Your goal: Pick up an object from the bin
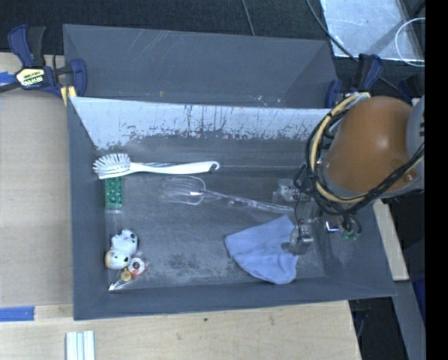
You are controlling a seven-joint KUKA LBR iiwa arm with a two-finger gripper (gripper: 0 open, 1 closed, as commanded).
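Where the fingers (pixel 300 238) hang at the right edge of the blue cloth (pixel 255 255), their spread cannot be told. A clear utensil (pixel 201 194) lies to their left.

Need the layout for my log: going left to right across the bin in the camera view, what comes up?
In order: white toy figure → head of the clear plastic utensil → blue cloth → gripper. The white brush and green-filled tube overlap the toy's span, so they are left out.

Dim light, pale glare (bin's back wall (pixel 208 122))
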